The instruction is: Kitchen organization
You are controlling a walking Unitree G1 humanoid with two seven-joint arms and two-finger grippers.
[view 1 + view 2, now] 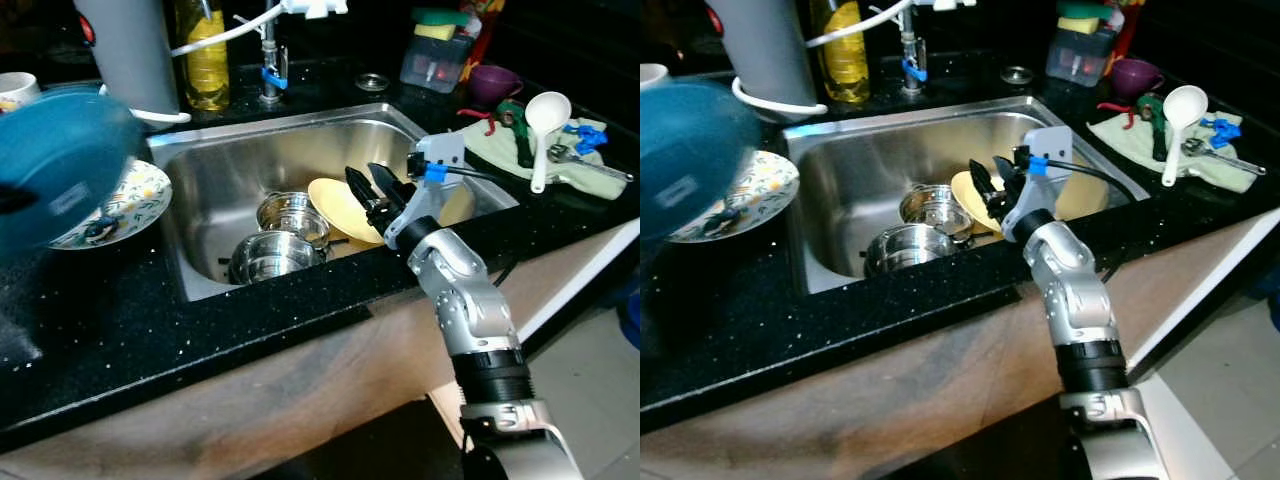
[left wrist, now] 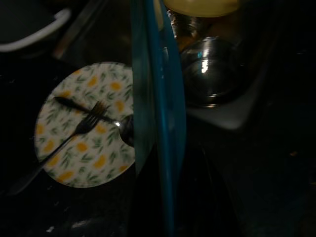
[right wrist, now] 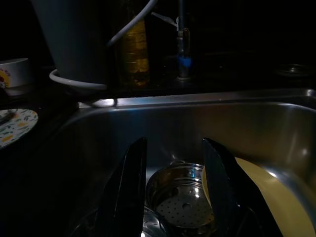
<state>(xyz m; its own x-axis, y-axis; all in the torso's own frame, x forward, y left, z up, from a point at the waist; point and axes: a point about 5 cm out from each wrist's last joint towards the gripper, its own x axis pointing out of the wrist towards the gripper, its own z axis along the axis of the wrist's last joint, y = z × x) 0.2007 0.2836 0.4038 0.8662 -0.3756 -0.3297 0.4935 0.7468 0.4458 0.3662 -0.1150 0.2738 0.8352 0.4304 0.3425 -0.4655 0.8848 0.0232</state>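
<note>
Looming closest, one blue bowl (image 1: 55,170) is sitting in my left pincer, its fingers hidden. Beyond, my right pincer (image 1: 372,186) is hanging unclenched over the sink (image 1: 300,140), where two steel pots (image 1: 275,258) and one yellow plate (image 1: 335,205) are lying.
</note>
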